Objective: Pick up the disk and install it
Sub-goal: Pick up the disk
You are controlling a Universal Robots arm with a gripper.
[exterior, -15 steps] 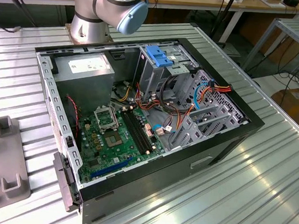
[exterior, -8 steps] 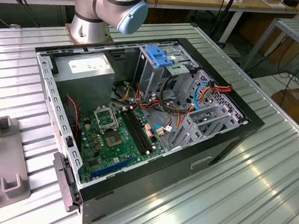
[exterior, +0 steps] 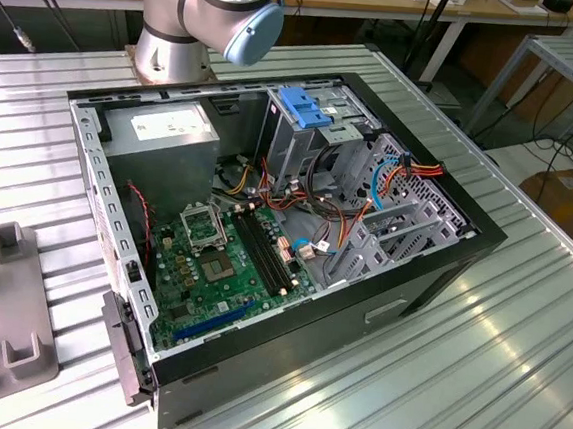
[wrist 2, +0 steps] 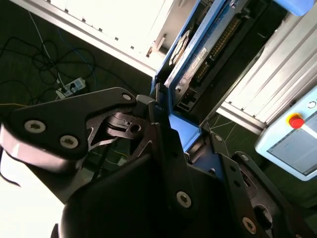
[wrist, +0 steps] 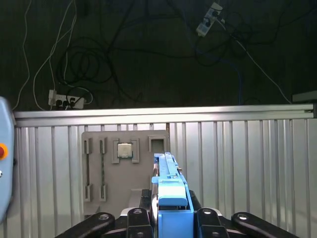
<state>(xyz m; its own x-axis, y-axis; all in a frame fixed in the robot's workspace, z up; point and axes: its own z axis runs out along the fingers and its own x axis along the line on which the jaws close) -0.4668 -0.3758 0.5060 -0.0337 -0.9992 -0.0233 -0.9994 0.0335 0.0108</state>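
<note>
An open computer case (exterior: 283,365) lies on a table (exterior: 492,393). Inside it, the motherboard (exterior: 226,270) covers the floor. The power supply (exterior: 163,128) fills the far corner at the exterior view's left, and the drive cage (exterior: 291,145) stands beside that, a bracket (exterior: 306,106) on top. Behind the case stands the arm's base (exterior: 170,49). The disk (wrist: 171,196) sits between the fingers of the gripper (wrist: 172,218).

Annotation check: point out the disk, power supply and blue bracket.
disk (wrist: 172,198), first wrist view, blue rail end.
power supply (exterior: 169,124), exterior view, white label.
blue bracket (exterior: 304,106), exterior view, top face.
</note>
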